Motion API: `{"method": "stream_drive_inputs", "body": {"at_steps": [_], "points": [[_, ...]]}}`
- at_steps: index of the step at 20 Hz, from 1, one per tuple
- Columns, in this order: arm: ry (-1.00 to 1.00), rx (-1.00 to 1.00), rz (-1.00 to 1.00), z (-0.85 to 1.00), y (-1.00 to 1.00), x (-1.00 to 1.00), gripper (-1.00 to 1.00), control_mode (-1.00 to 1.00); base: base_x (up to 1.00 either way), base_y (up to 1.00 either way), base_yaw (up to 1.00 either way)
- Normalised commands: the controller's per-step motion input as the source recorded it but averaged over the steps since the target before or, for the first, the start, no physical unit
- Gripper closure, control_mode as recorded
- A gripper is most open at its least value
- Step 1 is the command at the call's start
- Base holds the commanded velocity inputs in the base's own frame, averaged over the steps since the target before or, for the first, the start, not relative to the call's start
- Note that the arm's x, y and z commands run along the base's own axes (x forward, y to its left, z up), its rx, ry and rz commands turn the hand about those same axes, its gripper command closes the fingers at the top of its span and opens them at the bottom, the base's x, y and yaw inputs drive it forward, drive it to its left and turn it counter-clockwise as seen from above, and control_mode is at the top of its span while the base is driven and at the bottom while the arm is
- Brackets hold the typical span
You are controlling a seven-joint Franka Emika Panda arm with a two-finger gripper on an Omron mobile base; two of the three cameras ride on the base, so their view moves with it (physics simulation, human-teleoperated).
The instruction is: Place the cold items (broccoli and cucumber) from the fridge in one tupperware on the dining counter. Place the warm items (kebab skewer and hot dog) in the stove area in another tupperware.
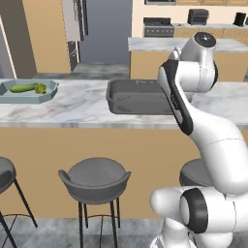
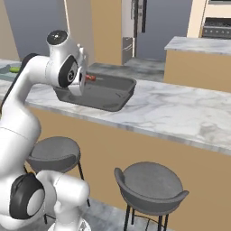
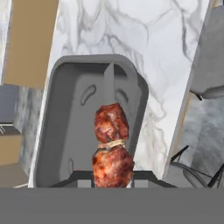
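In the hand view my gripper [image 3: 113,180] is shut on the kebab skewer [image 3: 112,146], two browned meat chunks on a thin stick. It hangs above the empty grey tupperware [image 3: 70,122], stick pointing along the container. In the right base view a red bit of the skewer [image 2: 91,77] shows by my hand over the grey tupperware [image 2: 113,97]. On the dining counter [image 1: 72,109], a pale blue tupperware [image 1: 29,96] at the left holds the cucumber [image 1: 23,87] and the broccoli [image 1: 40,88]. The grey tupperware [image 1: 135,97] sits mid-counter. The hot dog is out of view.
Grey bar stools [image 1: 95,177] [image 2: 151,182] stand below the counter's front edge. Behind the counter are the fridge [image 1: 104,29], a second marble counter [image 1: 150,44] and the stove [image 1: 157,26]. My own arm [image 1: 193,116] blocks the counter's right part.
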Motion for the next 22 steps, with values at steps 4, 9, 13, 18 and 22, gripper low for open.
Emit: {"method": "stream_drive_inputs", "body": {"at_steps": [4,9,13,18,22], "points": [[0.01,0.00,0.00,-0.05,-0.13,0.37,1.00,-1.00,0.00,0.00,0.00],[0.12,0.03,0.00,-0.05,-0.36,0.12,1.00,-1.00,0.00,0.00,0.00],[0.20,0.03,-0.01,-0.14,-0.15,0.14,1.00,-1.00,0.00,0.00,0.00],[0.10,0.00,-0.02,-0.34,0.00,0.27,1.00,-1.00,0.00,0.00,0.00],[0.02,0.00,-0.02,-0.35,0.05,0.18,1.00,-1.00,0.00,0.00,0.00]]}}
